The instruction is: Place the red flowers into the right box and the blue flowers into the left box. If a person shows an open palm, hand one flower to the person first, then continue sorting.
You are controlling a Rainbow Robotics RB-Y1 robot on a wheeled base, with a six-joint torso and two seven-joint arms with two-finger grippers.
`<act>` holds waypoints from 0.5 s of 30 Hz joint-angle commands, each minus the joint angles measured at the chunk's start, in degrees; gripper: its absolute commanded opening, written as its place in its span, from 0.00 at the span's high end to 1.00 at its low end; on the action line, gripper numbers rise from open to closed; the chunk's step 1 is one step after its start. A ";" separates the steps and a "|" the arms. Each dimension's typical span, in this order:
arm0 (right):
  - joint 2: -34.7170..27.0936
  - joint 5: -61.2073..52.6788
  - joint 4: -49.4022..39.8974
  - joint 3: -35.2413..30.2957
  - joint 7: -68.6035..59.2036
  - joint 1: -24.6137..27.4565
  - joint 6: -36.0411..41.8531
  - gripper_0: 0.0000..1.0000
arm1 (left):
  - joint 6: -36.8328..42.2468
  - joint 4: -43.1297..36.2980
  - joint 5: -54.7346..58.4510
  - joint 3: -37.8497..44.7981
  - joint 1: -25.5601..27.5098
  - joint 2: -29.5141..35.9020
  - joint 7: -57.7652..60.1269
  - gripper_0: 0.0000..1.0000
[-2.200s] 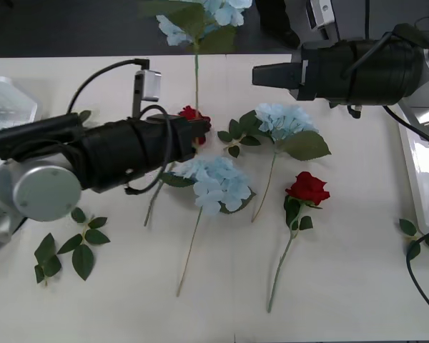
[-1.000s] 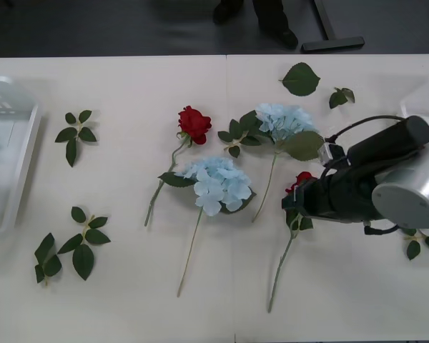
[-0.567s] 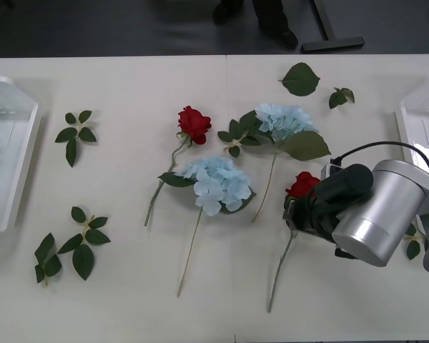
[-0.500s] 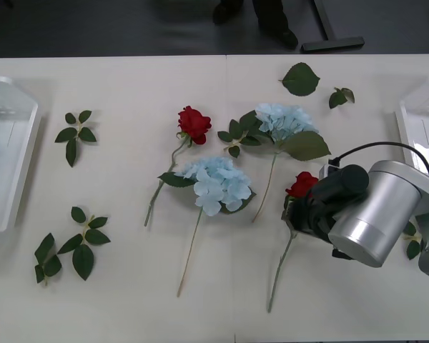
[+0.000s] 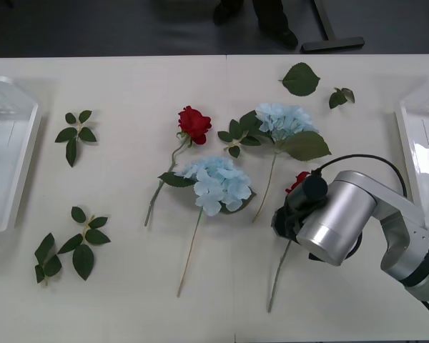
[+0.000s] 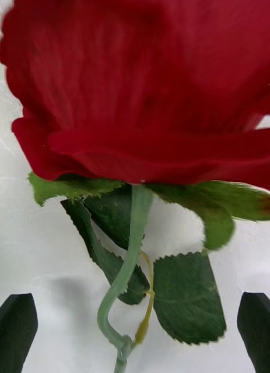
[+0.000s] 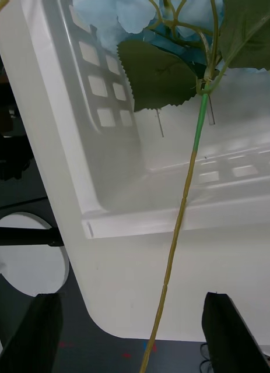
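A red rose (image 5: 297,181) lies right of the table's middle, mostly covered by my right arm (image 5: 336,225). In the right wrist view my right gripper (image 6: 135,306) is open, its black fingers (image 6: 15,329) on either side of the stem just below the red bloom (image 6: 146,87). A second red rose (image 5: 194,123) and two blue flowers (image 5: 214,182) (image 5: 282,120) lie mid-table. My left gripper (image 7: 135,309) is open just outside the left box (image 7: 111,175). A blue flower's stem (image 7: 184,192) runs from the box out over its rim.
The left box (image 5: 7,164) stands at the table's left edge and the right box (image 5: 422,143) at its right edge. Loose leaf sprigs (image 5: 75,132) (image 5: 86,236) lie on the left side, and single leaves (image 5: 300,78) lie at the back right.
My left arm has left the table's middle and gone out of the front view. My right arm came from the back down over the right rose and shifted a little left.
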 commanded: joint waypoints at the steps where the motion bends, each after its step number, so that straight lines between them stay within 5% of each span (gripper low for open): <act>1: 2.16 0.68 1.18 0.07 0.44 -1.68 -1.27 0.00 | 0.82 -0.20 3.83 -0.09 1.34 3.42 1.74 0.01; 6: 2.87 0.85 1.97 0.15 0.61 -2.12 -1.27 0.00 | 5.04 -2.93 12.18 2.28 1.51 4.12 3.06 0.00; 12: 2.78 0.06 1.97 0.07 0.00 -2.74 -0.74 1.00 | 6.80 -8.55 22.20 -0.53 0.63 4.12 17.74 0.00; 15: 2.43 -0.46 1.97 -0.11 -0.09 -2.91 -0.48 1.00 | 6.71 -12.07 21.23 -2.46 -1.12 4.12 24.60 0.00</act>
